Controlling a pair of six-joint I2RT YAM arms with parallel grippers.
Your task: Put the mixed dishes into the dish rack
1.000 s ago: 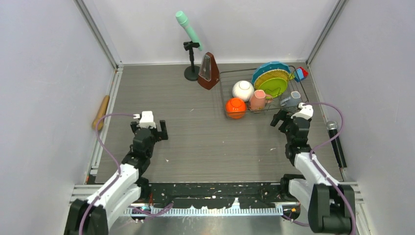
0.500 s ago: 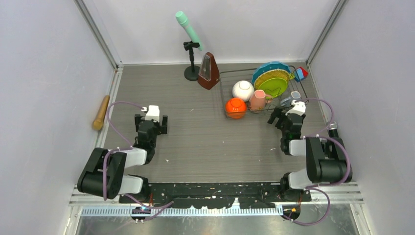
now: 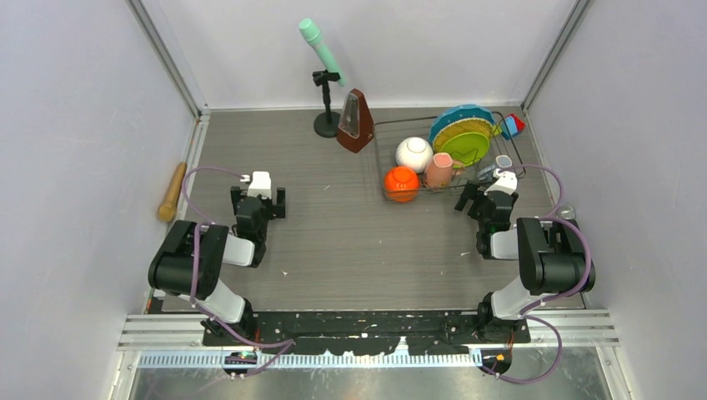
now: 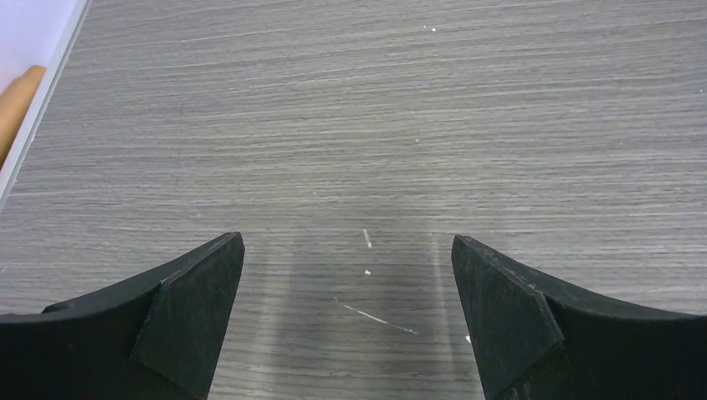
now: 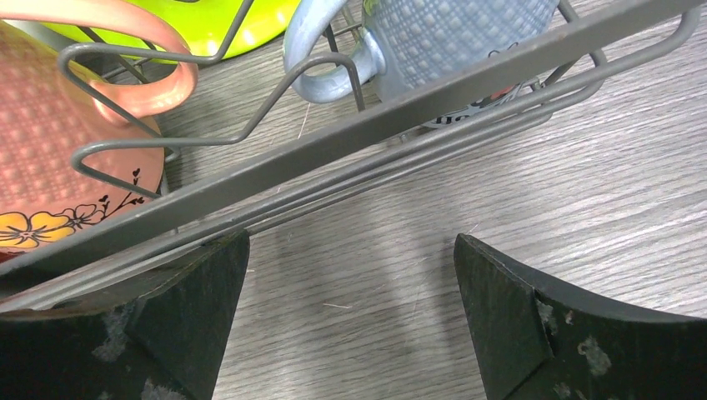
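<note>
The grey wire dish rack (image 3: 377,158) stands at the back right. It holds the teal plate (image 3: 460,115), the lime-green plate (image 3: 467,147), the white bowl (image 3: 414,153), the orange bowl (image 3: 402,183), the pinkish mug (image 3: 439,170) and the grey mug (image 3: 501,164). My right gripper (image 3: 482,198) is open and empty, low over the table just outside the rack's front right corner. In its wrist view (image 5: 350,308) the rack's bar (image 5: 358,133), the pinkish mug (image 5: 50,158), the grey mug (image 5: 450,33) and the lime-green plate (image 5: 217,33) lie close ahead. My left gripper (image 3: 258,202) is open and empty over bare table at the left (image 4: 346,308).
A brown metronome (image 3: 356,122) and a green microphone on a stand (image 3: 322,52) are left of the rack. A tan microphone lies by the left rail, also seen in the left wrist view (image 4: 17,104). A black microphone (image 3: 565,213) lies at the right.
Both arms have swung their elbows forward. The left gripper has moved a little farther up the table. The right gripper has moved slightly closer to the rack's front right corner.
</note>
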